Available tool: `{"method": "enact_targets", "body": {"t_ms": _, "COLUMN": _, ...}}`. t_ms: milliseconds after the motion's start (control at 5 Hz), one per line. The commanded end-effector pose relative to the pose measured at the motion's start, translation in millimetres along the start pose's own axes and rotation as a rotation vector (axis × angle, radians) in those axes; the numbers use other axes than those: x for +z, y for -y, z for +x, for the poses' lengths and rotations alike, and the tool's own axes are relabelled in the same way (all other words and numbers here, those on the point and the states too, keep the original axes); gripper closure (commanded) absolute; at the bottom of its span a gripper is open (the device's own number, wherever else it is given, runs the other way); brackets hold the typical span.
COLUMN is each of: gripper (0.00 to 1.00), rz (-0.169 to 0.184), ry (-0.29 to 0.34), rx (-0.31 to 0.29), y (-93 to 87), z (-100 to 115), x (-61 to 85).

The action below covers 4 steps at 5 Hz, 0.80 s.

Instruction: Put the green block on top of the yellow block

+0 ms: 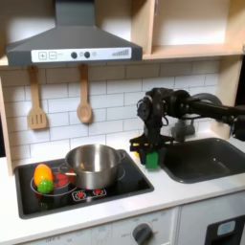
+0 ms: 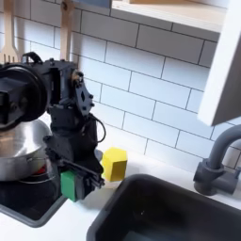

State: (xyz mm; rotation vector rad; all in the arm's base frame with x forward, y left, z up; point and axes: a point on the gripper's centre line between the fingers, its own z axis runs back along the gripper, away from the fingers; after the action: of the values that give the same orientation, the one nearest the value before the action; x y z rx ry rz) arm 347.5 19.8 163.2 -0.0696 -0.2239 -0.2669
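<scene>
My gripper (image 1: 149, 153) (image 2: 72, 181) is shut on the green block (image 1: 151, 160) (image 2: 68, 184), a small green cube held just above the white counter between the stove and the sink. In the second exterior view the yellow block (image 2: 114, 163) rests on the counter by the tiled wall, a little behind the green block and to the second exterior view's right of it. The two blocks are apart. In the first exterior view the arm covers the spot where the yellow block stands.
A steel pot (image 1: 93, 165) (image 2: 13, 151) sits on the black stove (image 1: 115, 187), with rounded green-and-yellow toy food (image 1: 43, 177) beside it. The dark sink (image 1: 206, 158) (image 2: 160, 212) and grey faucet (image 2: 218, 169) lie on the other side. Wooden utensils (image 1: 84, 96) hang on the wall.
</scene>
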Motion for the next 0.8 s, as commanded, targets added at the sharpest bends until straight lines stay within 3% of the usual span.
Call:
{"method": "enact_targets", "body": {"t_ms": 0, "gripper": 1.0, "rz": -0.028, "ry": 0.039, "rx": 0.021, "y": 8.1, "z": 16, "x": 9.2}}
{"method": "enact_targets", "body": {"t_ms": 600, "gripper": 1.0, "rz": -0.044, "ry": 0.074, "rx": 0.037, "y": 9.1, "z": 37, "x": 11.0}}
